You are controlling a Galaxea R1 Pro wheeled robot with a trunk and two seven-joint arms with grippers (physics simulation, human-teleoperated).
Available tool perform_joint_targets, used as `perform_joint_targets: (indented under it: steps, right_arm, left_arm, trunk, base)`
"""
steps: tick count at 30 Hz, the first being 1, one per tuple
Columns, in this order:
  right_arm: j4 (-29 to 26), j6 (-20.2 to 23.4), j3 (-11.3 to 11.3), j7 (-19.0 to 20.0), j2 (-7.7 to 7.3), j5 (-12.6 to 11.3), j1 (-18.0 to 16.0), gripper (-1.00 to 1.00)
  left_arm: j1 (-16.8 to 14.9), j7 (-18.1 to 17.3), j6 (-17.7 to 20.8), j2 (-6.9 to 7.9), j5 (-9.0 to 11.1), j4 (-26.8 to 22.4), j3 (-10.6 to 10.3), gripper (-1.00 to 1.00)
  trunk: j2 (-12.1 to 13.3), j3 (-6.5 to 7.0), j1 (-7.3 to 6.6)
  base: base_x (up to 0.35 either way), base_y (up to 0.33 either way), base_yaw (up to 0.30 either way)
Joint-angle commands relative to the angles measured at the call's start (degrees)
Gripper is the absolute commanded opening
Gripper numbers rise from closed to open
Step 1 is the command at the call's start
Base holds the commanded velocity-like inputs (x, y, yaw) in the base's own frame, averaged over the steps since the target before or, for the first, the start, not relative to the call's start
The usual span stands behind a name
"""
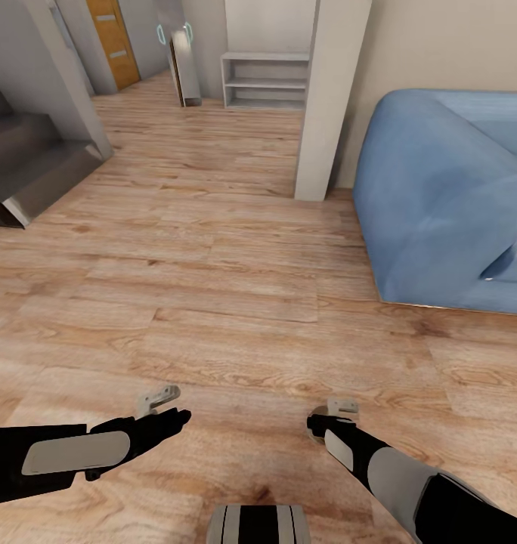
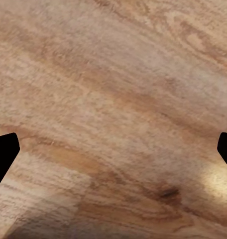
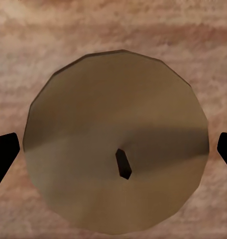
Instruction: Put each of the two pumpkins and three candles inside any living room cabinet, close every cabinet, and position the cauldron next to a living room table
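Looking forward and down from the head, the robot faces a wooden floor (image 1: 213, 302) with a blue sofa (image 1: 447, 204) at the right, a pale pillar (image 1: 326, 98) beyond it, grey stairs (image 1: 32, 166) at the far left and a white shelf (image 1: 264, 79) at the far end. Both arms reach low over the near boards. The left gripper (image 1: 162, 399) hangs over bare floor with its jaws spread wide and nothing between them. The right gripper (image 1: 340, 412) points down; its wrist camera looks onto the round tan top of a candle (image 3: 116, 142) with a dark wick, lying between the two fingertips. Whether the fingers press the candle cannot be told.
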Motion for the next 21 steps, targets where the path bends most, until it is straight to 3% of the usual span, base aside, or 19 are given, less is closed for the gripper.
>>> perform_joint_targets:
  steps: [1,9,16,21]
  right_arm:
    - [-0.14,0.34,0.43,-0.39,-0.02,-0.20,-0.03,1.00]
    - [-0.14,0.35,0.43,-0.39,-0.02,-0.18,-0.03,1.00]
    - [-0.13,0.36,0.43,-0.39,-0.02,-0.17,-0.03,1.00]
    - [-0.13,0.37,0.43,-0.39,-0.02,-0.17,-0.03,1.00]
  left_arm:
    - [-0.10,0.00,-0.31,0.00,0.30,-0.07,-0.12,1.00]
    - [-0.10,0.00,-0.31,-0.01,0.30,-0.07,-0.12,1.00]
    - [-0.10,0.00,-0.31,-0.01,0.30,-0.07,-0.11,1.00]
    - [-0.10,0.00,-0.31,-0.01,0.31,-0.07,-0.11,1.00]
  trunk:
    - [-0.02,-0.04,-0.01]
    - [-0.02,-0.04,-0.01]
    - [-0.11,-1.59,0.17]
    - [-0.11,-1.59,0.17]
  base:
    - [0.000,0.000,0.000]
    - [0.000,0.000,0.000]
    - [0.000,0.000,0.000]
    - [0.000,0.000,0.000]
